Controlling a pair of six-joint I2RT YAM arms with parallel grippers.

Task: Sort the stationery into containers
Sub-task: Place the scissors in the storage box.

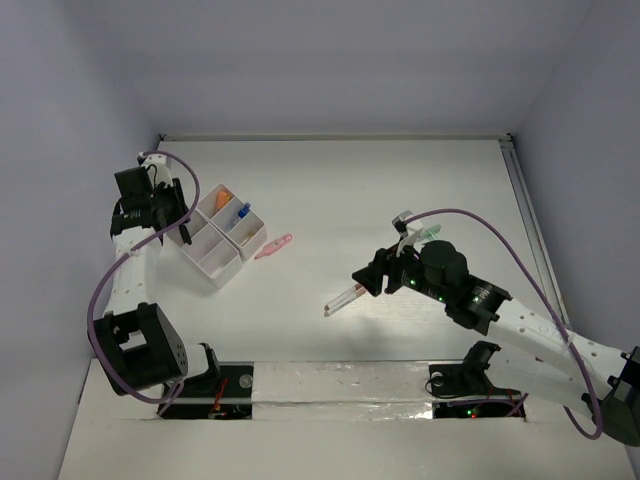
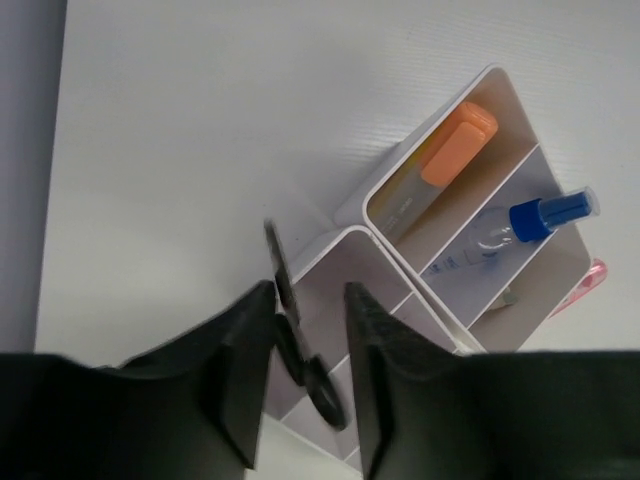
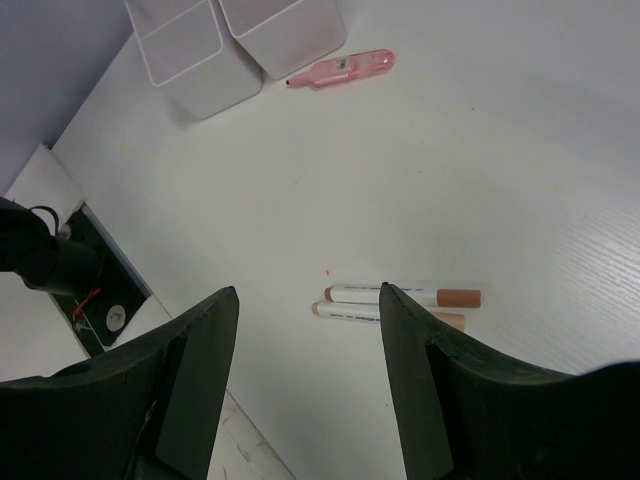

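The black-handled scissors (image 2: 297, 325) hang over a compartment of the white tray (image 1: 222, 272), left of centre in the overhead view. The left gripper (image 2: 308, 292), jaws slightly parted around them, seems to be dropping them in. One orange highlighter (image 2: 445, 160) and one blue-capped bottle (image 2: 535, 215) lie filed. One pink marker (image 1: 273, 246) waits beside the tray. The right gripper (image 3: 308, 296), spread, hovers over two brown-capped markers (image 3: 400, 297) on the desk (image 1: 400, 190).

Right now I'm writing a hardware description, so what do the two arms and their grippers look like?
Both the left arm and right arm are white tubular links joined by black motor housings, each trailed by a looping purple cable. Small green lights dot the right arm. The left gripper and right gripper have broad matte-black fingers.
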